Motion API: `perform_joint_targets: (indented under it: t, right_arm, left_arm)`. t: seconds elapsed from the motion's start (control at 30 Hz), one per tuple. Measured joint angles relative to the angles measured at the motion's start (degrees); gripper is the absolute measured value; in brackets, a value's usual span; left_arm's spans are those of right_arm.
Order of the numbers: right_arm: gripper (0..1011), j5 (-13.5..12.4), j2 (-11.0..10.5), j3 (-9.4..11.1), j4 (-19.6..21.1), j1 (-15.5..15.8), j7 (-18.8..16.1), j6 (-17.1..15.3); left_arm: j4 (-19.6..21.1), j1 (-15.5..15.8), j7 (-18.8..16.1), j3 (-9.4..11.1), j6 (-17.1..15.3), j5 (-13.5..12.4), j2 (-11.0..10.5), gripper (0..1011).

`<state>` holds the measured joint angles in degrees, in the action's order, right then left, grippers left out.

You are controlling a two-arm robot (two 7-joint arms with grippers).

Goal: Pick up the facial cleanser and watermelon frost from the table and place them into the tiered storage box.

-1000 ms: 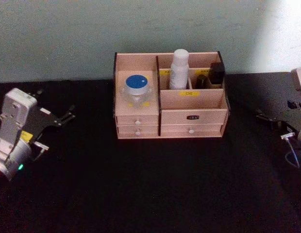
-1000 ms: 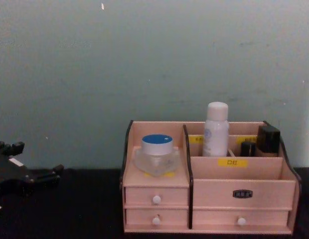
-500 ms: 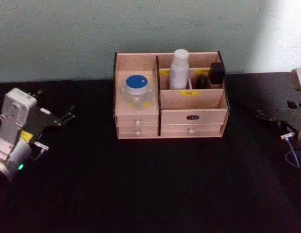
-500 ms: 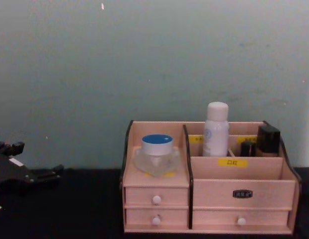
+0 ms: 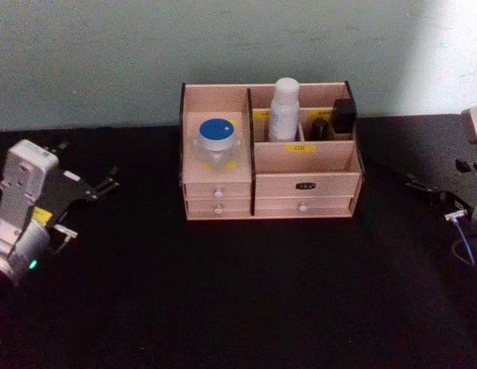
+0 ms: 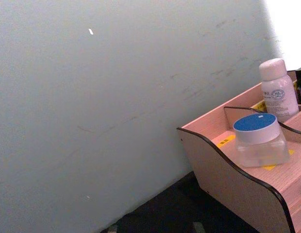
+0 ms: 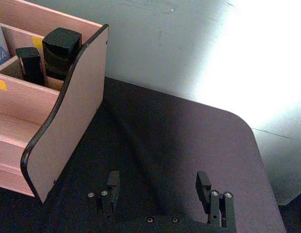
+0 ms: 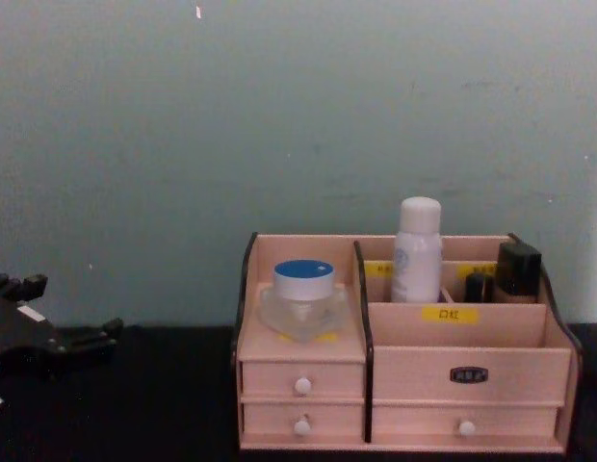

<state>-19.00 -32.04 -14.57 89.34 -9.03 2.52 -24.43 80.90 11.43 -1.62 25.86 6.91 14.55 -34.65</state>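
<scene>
Since the blue-lidded jar [image 5: 215, 141] and white bottle [image 5: 284, 109] already sit in the tiered storage box [image 5: 300, 184], we're probably done. Our left gripper [image 5: 108, 182] and right gripper [image 7: 158, 187] rest spread and empty at the sides, so next we just stay parked.

Yellow labels [image 8: 450, 314] on storage box [image 8: 404, 385] — unreadable.

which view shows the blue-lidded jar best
The left wrist view: the blue-lidded jar is large, its clear body and lid both plain. The head view gives mostly its lid from above; the chest view shows it side-on but smaller.
</scene>
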Motion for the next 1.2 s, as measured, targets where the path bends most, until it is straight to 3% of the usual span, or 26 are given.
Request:
perform_joint_targets:
  t: [1.2]
  right_arm:
    - [1002,0.0,0.0,0.0,0.0,0.0,0.0,0.0]
  left_arm:
    - [0.0,0.0,0.0,0.0,0.0,0.0,0.0,1001]
